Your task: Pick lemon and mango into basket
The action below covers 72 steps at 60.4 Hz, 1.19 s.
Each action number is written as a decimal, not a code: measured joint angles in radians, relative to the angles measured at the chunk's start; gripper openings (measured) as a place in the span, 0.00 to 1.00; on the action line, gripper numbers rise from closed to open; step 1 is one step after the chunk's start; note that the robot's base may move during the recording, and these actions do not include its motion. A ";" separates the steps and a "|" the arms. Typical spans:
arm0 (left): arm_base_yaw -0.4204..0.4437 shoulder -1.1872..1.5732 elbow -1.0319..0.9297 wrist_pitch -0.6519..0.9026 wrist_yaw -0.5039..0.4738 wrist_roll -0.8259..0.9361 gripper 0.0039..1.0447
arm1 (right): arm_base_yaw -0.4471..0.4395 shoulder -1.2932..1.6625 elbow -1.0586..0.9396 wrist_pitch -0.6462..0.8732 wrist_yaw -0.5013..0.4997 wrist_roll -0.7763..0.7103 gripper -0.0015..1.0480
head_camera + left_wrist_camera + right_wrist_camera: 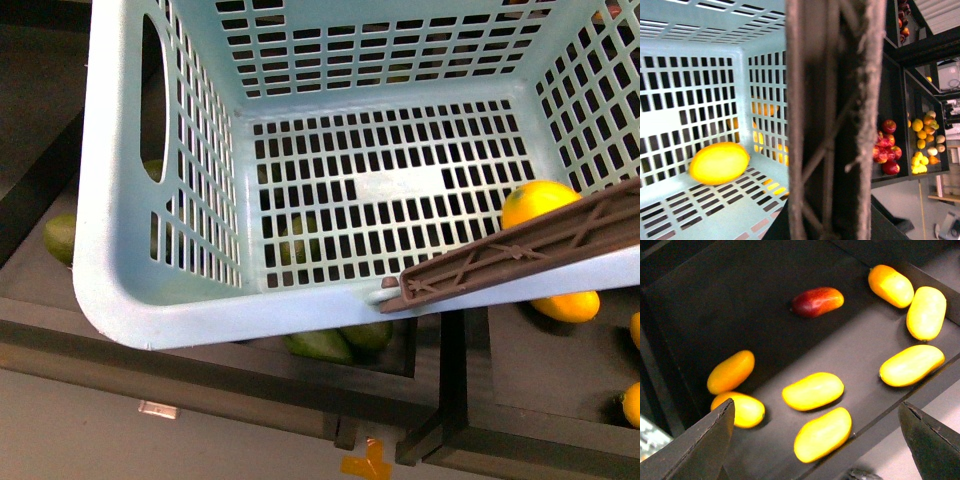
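Note:
The pale teal basket (160, 300) fills the front view, lifted above the black bins. Its brown handle (520, 255) crosses the near right corner. My left gripper (832, 220) is shut on that handle (832, 120), which hides the jaws in the left wrist view. The lemon (538, 200) lies on the basket floor by the right wall; it also shows in the left wrist view (719, 162). My right gripper (817, 445) is open, its fingers (710, 445) wide apart above a mango (822, 434) in a black bin with several other mangoes (812, 390).
Dark green oval fruits (320, 345) lie in the bin under the basket, one more at the left (60, 237). A yellow fruit (566, 305) sits in the right bin below the handle. A reddish mango (817, 301) lies farther back. Shelves hold red apples (887, 147).

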 joint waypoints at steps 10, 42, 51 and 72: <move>-0.005 0.000 0.000 0.000 0.000 -0.004 0.04 | -0.085 0.335 0.079 0.114 -0.088 0.061 0.92; 0.000 0.000 0.000 0.000 -0.009 0.004 0.04 | -0.068 1.034 0.335 0.178 -0.121 0.382 0.92; -0.001 0.000 0.000 0.000 -0.007 0.003 0.04 | -0.048 1.101 0.381 0.178 -0.135 0.444 0.92; 0.000 0.000 0.000 0.000 -0.013 0.003 0.04 | -0.039 1.220 0.459 0.178 -0.136 0.520 0.92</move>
